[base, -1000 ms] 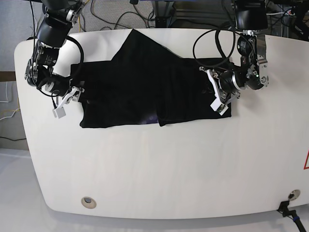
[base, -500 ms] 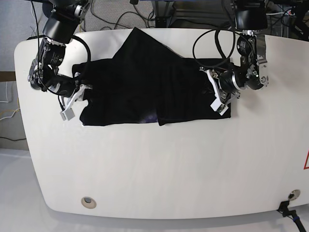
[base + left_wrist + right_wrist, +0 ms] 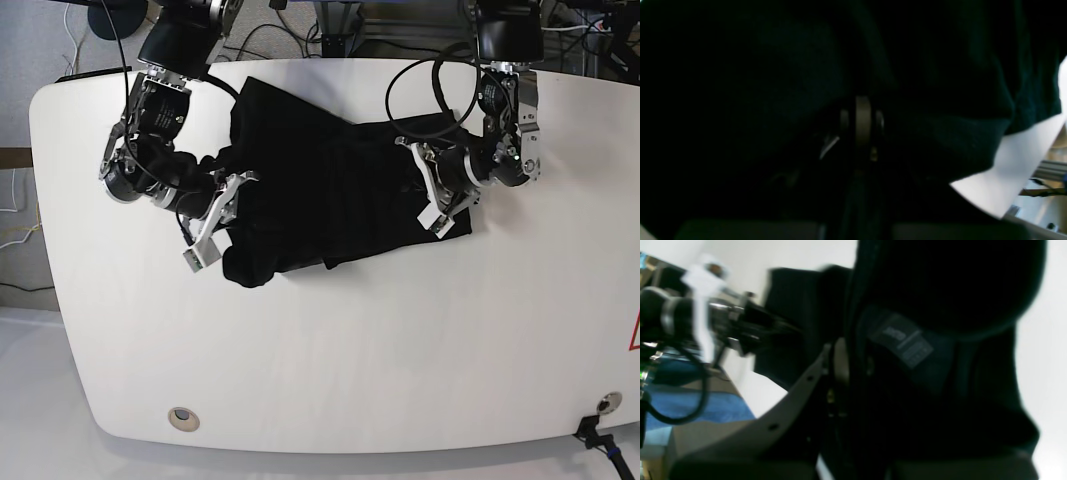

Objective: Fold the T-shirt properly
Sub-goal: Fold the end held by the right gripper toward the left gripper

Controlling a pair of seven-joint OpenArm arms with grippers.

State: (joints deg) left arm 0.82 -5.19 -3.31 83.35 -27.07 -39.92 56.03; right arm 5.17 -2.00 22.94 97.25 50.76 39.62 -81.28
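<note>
Both arms had swung inward, bunching the T-shirt (image 3: pixel 320 180) toward the middle. The right gripper (image 3: pixel 215 225) was clamped on the shirt's edge – the collar label (image 3: pixel 903 340) showed beside its finger – and the left gripper (image 3: pixel 440 205) pinched the opposite edge. The shirt lay rumpled across the far half of the white table (image 3: pixel 350 350).

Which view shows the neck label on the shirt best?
Right wrist view: the neck label sits readable-sized on the T-shirt, beside the right gripper, though blurred. The base view shows the whole T-shirt but no label. The left wrist view shows mostly dark fabric and no label.
</note>
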